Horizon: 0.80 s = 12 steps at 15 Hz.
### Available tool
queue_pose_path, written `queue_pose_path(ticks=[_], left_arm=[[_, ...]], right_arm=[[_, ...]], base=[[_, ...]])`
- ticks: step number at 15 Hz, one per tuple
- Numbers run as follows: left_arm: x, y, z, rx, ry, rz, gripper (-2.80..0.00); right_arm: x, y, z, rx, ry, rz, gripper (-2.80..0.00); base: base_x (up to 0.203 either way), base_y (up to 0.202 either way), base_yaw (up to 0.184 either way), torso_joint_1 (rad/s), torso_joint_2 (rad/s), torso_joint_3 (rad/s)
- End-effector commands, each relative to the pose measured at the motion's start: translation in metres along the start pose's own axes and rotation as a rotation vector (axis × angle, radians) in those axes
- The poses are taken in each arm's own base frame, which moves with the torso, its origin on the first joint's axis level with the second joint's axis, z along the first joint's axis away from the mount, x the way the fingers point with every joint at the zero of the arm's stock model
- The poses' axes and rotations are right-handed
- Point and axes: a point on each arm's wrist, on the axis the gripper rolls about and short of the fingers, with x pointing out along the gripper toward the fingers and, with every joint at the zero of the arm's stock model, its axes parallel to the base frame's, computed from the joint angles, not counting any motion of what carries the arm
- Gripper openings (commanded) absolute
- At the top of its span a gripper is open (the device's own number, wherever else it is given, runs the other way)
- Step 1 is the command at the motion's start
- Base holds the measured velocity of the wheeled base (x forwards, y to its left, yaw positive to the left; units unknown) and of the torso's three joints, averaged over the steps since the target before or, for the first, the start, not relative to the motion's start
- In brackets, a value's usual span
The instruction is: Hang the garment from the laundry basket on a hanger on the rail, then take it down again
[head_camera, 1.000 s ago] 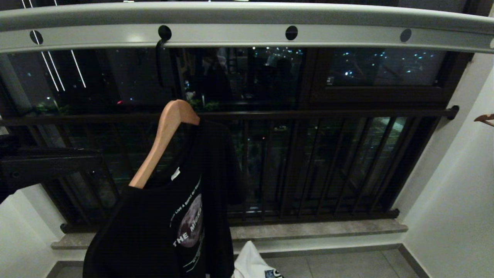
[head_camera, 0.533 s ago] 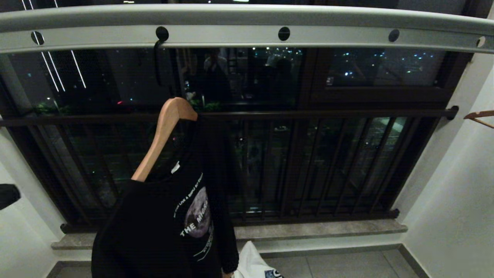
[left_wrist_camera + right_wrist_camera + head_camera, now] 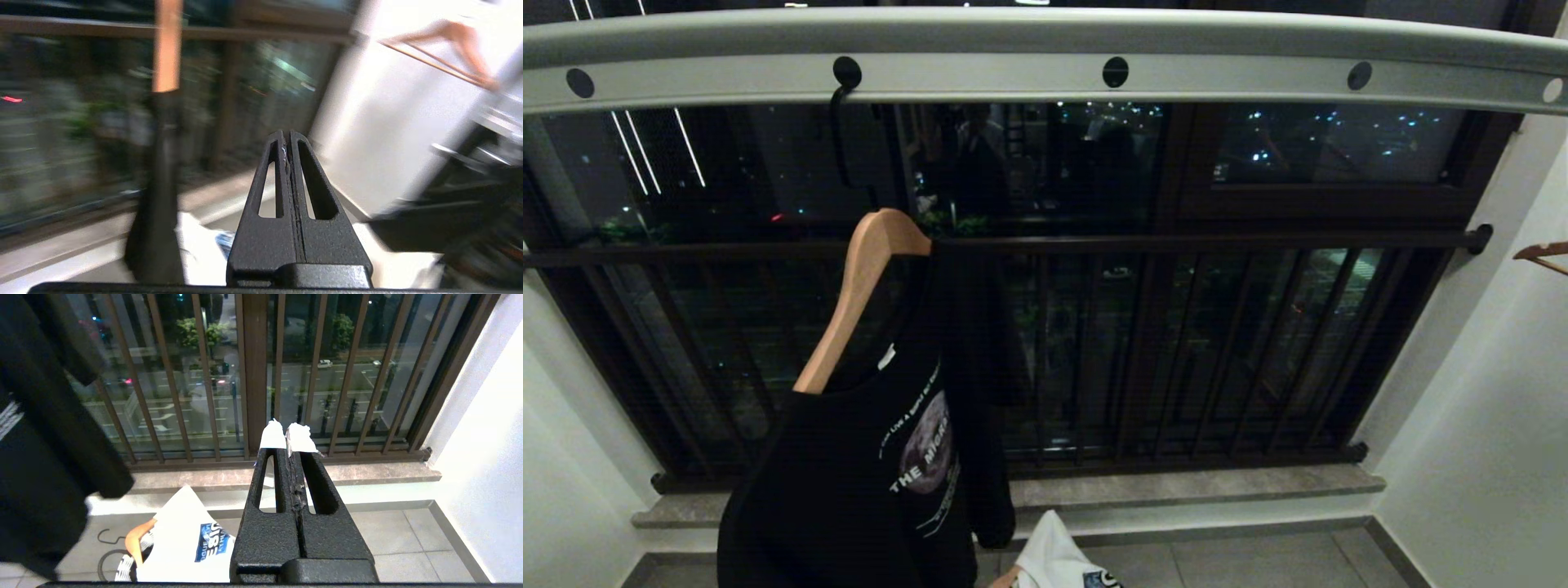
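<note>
The rail (image 3: 1045,73) spans the top of the head view, and a dark hook (image 3: 840,122) sits in one of its holes toward the left. Below hangs a wooden hanger (image 3: 858,286) carrying the black T-shirt (image 3: 874,482), which is draped over one arm only. Hanging looks done; taking it down remains. A white garment (image 3: 188,539) lies on the floor. The left gripper (image 3: 288,141) has its jaws pressed together, empty, near the shirt. The right gripper (image 3: 288,430) is likewise closed on nothing, facing the window bars (image 3: 253,375)
</note>
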Motion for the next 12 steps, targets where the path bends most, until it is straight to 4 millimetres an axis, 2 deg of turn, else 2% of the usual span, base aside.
queue_pose_path(ticks=[1,5,7,12], left_arm=[[-0.016,0.003,-0.028,0.047,-0.06,0.132,-2.8],[-0.019,0.023,-0.081,0.245,-0.03,0.361,-2.8],[-0.013,0.037,-0.102,0.285,0.025,0.475,-2.8],[0.007,0.062,-0.14,0.348,0.033,0.513,-2.8]], right_arm=[[0.0,0.0,0.0,0.0,0.0,0.0,-2.8],[0.0,0.0,0.0,0.0,0.0,0.0,-2.8],[0.0,0.0,0.0,0.0,0.0,0.0,-2.8],[0.0,0.0,0.0,0.0,0.0,0.0,-2.8]], base=[[0.0,0.0,0.0,0.0,0.0,0.0],[0.0,0.0,0.0,0.0,0.0,0.0],[0.0,0.0,0.0,0.0,0.0,0.0],[0.0,0.0,0.0,0.0,0.0,0.0]])
